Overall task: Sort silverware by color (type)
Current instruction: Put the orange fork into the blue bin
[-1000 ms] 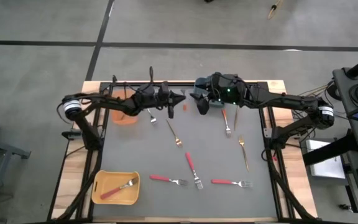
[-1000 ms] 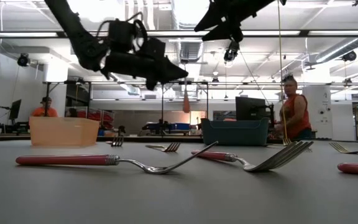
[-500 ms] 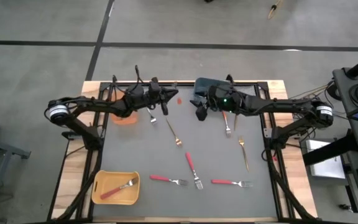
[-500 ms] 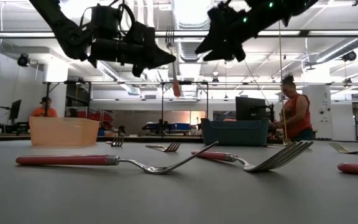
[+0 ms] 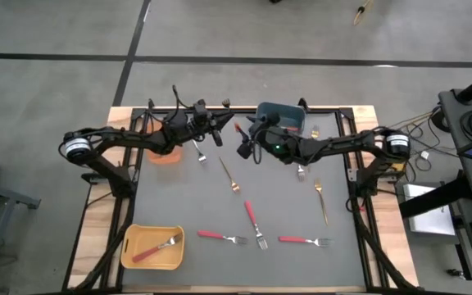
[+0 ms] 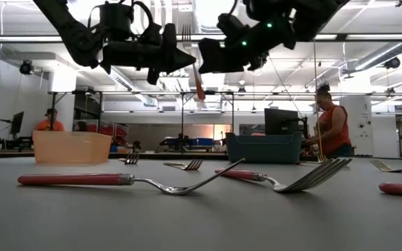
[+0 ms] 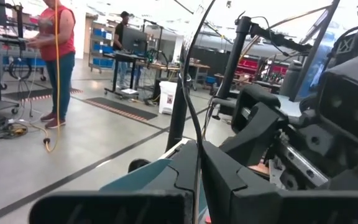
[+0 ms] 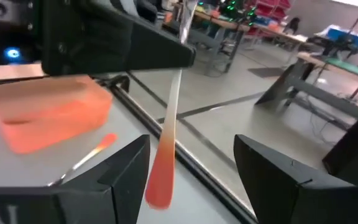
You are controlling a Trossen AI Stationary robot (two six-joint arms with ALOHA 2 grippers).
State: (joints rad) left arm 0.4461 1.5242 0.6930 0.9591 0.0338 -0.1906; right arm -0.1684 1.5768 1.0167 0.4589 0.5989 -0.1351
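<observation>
Orange-handled fork [image 5: 237,129]: held aloft at the table's far middle, between the two grippers.

High view. Left gripper [image 5: 217,129] pinches the fork by its tine end, handle hanging down. Right gripper [image 5: 244,147] close beside it, pointing at the fork. Orange bin [image 5: 165,152] under the left arm; blue-grey bin [image 5: 285,115] at the far edge; yellow bin [image 5: 153,246] at the near left, one pink-handled fork inside. Loose on the grey mat [image 5: 179,197]: three pink-handled forks [image 5: 253,221] near the front, gold forks [image 5: 229,174] mid-table and at right.

Low view. Fork dangles upright, well above the table, tines above and handle below the left gripper's closed tips; right gripper hangs just beside it.

Left wrist view. Own dark fingers fill the lower picture; the fork cannot be made out.

Right wrist view. Right fingers [image 8: 278,180] spread wide, orange handle hanging in the gap, touching neither.

Risk, judged: this looks like a handover. If the left gripper lets go before the right one closes, the thin, smooth handle would drop to the mat; a skewed closure could knock it aside.
</observation>
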